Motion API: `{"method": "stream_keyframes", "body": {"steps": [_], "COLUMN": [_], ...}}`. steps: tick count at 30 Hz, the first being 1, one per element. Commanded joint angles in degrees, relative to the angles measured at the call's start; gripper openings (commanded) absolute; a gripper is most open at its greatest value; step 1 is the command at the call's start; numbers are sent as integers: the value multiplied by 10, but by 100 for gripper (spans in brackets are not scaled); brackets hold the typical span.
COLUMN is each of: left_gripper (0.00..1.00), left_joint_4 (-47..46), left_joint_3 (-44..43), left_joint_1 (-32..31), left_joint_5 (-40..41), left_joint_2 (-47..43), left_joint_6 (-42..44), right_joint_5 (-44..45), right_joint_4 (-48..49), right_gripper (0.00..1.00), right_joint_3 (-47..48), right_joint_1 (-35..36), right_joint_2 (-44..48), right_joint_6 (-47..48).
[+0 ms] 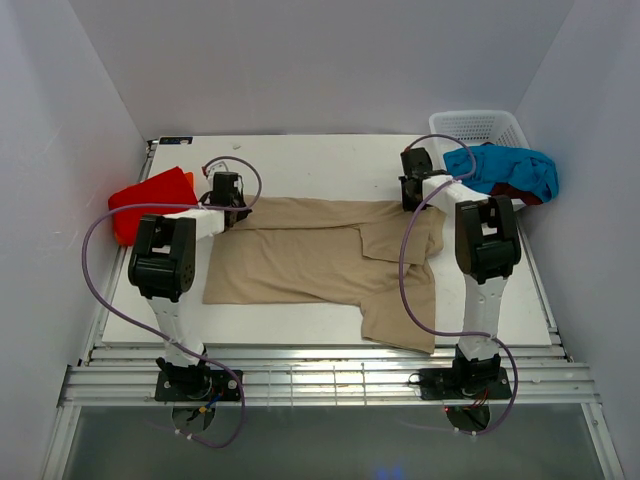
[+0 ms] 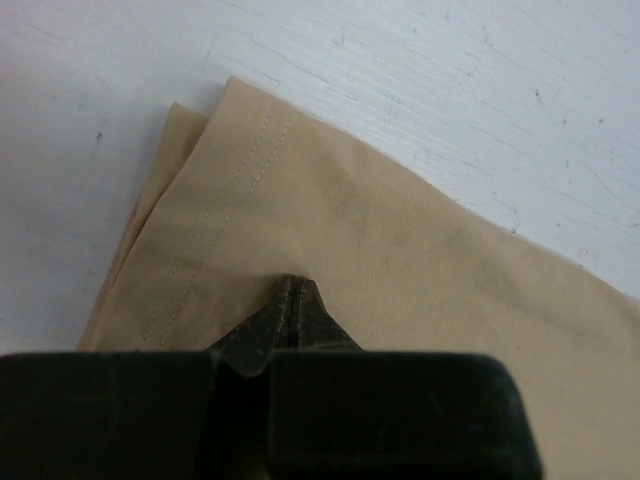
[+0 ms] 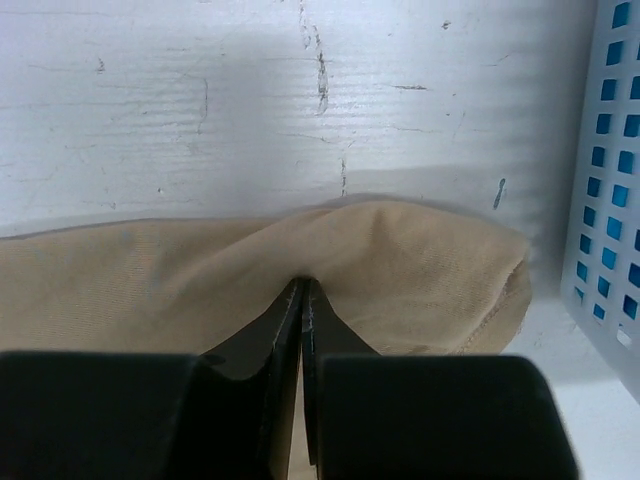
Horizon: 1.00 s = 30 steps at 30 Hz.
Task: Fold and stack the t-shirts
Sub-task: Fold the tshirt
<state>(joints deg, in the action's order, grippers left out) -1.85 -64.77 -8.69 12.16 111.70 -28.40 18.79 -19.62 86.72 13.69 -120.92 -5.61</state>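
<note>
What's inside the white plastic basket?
A turquoise-blue cloth t-shirt hangs over the rim of the white plastic basket, with a dark red cloth t-shirt peeking out beneath. Anything deeper is covered.

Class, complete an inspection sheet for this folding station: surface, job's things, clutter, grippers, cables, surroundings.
Surface: white table, scuffed.
Job's things: tan t-shirt spread across the middle; red t-shirt at far left with orange cloth beneath; blue t-shirt and dark red t-shirt draped over the basket.
Clutter: nothing seen.
Grippers: left gripper and right gripper both shut on the tan t-shirt.
Cables: purple cables loop beside each arm.
Surroundings: plain white walls.
</note>
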Motion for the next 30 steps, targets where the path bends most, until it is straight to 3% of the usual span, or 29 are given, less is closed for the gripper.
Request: {"method": "stream_keyframes", "body": {"steps": [1,9,15,19,25,30], "left_gripper": [0,0,0,0,0,0], "left_joint_4": [61,55,69,82,91,104], "left_joint_3": [4,37,-24,-64,-119,-164], "left_joint_1": [33,52,52,52,52,53], "left_joint_5": [-16,-37,-75,-74,-63,-63], "left_joint_2": [15,-16,28,51,85,117], "left_joint_6": [-16,-26,-31,-31,-24,-23], "right_joint_5": [20,0,-30,-36,-54,-110], "right_joint_4": [-43,-84,-85,-93,-128,-115], "right_gripper": [8,8,8,8,8,8], "right_joint_3": [13,40,81,136,295,393], "right_joint_1": [-18,-40,-41,-40,-46,-54], "right_joint_2": [-29,-46,-75,-109,-194,-243], "right_joint_6": [-7,-23,-24,-24,-18,-8]}}
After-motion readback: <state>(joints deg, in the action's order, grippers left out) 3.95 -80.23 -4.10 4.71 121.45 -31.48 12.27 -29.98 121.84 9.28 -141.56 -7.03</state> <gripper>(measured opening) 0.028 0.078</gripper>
